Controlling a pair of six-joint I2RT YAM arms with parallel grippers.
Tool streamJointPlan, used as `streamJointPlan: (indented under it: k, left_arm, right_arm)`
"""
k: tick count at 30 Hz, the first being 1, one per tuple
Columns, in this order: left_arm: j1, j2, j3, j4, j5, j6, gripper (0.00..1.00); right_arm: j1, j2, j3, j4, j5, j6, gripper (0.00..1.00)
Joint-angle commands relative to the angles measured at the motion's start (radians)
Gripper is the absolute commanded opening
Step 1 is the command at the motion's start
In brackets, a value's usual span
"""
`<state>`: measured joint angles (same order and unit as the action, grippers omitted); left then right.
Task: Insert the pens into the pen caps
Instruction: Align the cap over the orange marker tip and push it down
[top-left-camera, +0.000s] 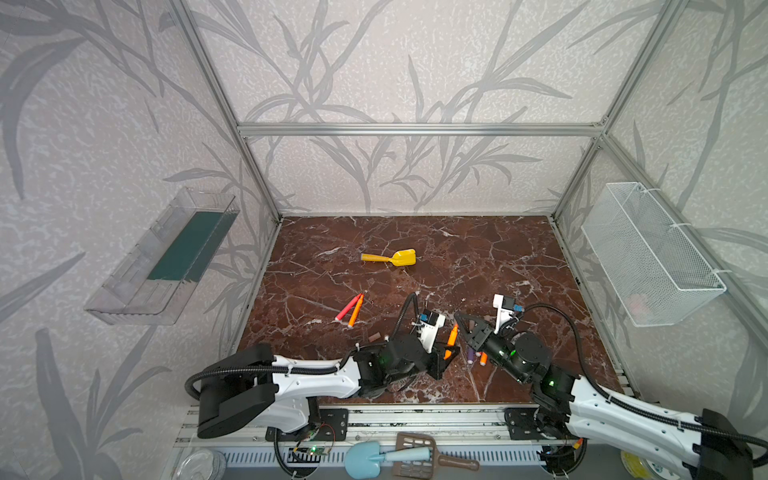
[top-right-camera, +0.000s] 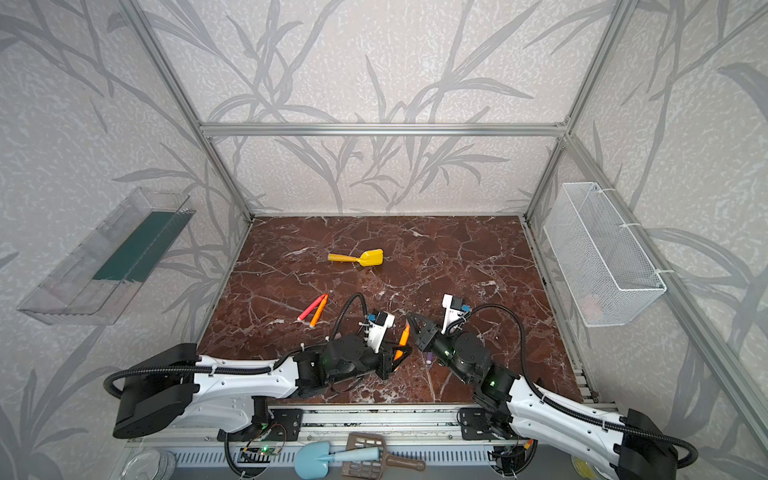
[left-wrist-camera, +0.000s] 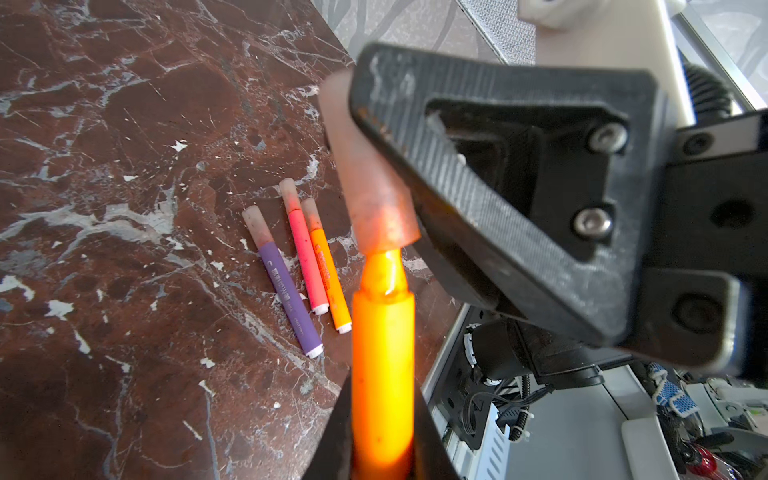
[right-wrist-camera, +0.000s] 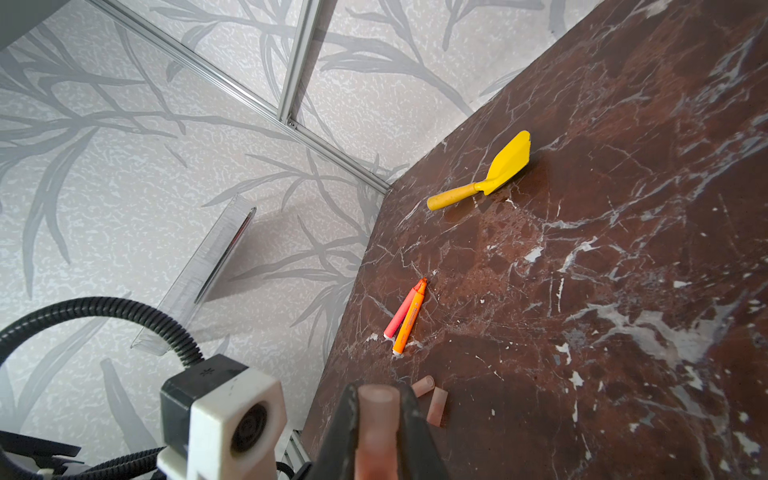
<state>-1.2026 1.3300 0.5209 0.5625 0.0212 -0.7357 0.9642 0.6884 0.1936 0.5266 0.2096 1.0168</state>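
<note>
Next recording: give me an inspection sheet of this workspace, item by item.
surface: brown veined marble tabletop; no spill seen.
job's things: held orange pen meets held cap at its mouth, shoulder outside; purple pen, pink pen, capped orange pen lie capped, side by side; uncapped pink-red pen and uncapped orange pen lie together; loose cap beside second loose cap.
clutter: yellow toy shovel mid-table; blue scoop, brown scoop below the front rail.
grippers: left gripper jaws shut on held orange pen; right gripper jaws shut on held cap.
cables: left hose, right hose arc above the wrists.
surroundings: clear tray on left wall, wire basket on right wall.
</note>
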Motion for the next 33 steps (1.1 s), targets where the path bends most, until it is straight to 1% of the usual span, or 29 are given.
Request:
streamJointPlan:
  k: [1,2,4,8,11,15,17,21,24,25,29,33]
  left_arm:
    - [0.027,-0.012,0.012,0.135,-0.026,-0.016,0.00]
    - [0.030,-0.013,0.009,0.142,-0.026,-0.018,0.00]
    - [0.033,-0.012,0.002,0.153,-0.030,-0.026,0.00]
    - [0.045,-0.017,-0.015,0.151,-0.056,-0.054,0.00]
    - [0.055,-0.018,-0.028,0.166,-0.054,-0.069,0.00]
    - [0.060,-0.011,-0.031,0.219,-0.003,-0.068,0.00]
    - [0.061,-0.008,-0.020,0.218,0.015,-0.060,0.00]
    - [0.060,-0.012,-0.016,0.209,0.008,-0.048,0.00]
    - [0.060,-0.024,-0.024,0.188,-0.001,-0.037,0.00]
    - [0.059,-0.030,-0.024,0.173,-0.004,-0.030,0.00]
    - [0.053,-0.052,-0.019,0.084,-0.015,0.030,0.00]
    - [0.025,-0.068,-0.019,0.032,-0.031,0.095,0.00]
  right_arm:
    - [0.053,-0.013,-0.030,-0.019,-0.060,-0.012,0.00]
    - [0.084,-0.015,-0.035,-0.010,-0.050,-0.012,0.00]
    - [0.099,-0.019,-0.045,0.003,-0.033,-0.009,0.00]
    - [0.108,-0.041,-0.066,0.015,0.002,0.003,0.00]
    - [0.111,-0.058,-0.072,0.013,0.019,0.001,0.00]
    - [0.117,-0.038,-0.063,0.033,0.004,-0.022,0.00]
    - [0.119,-0.016,-0.054,0.041,-0.005,-0.027,0.00]
    - [0.120,0.011,-0.030,0.028,-0.011,-0.037,0.01]
    - [0.119,-0.008,-0.013,-0.034,0.009,-0.046,0.15]
    - [0.120,-0.026,0.000,-0.078,0.024,-0.052,0.23]
    - [0.120,-0.101,0.014,-0.177,0.088,-0.066,0.44]
    - [0.118,-0.159,0.020,-0.216,0.139,-0.102,0.60]
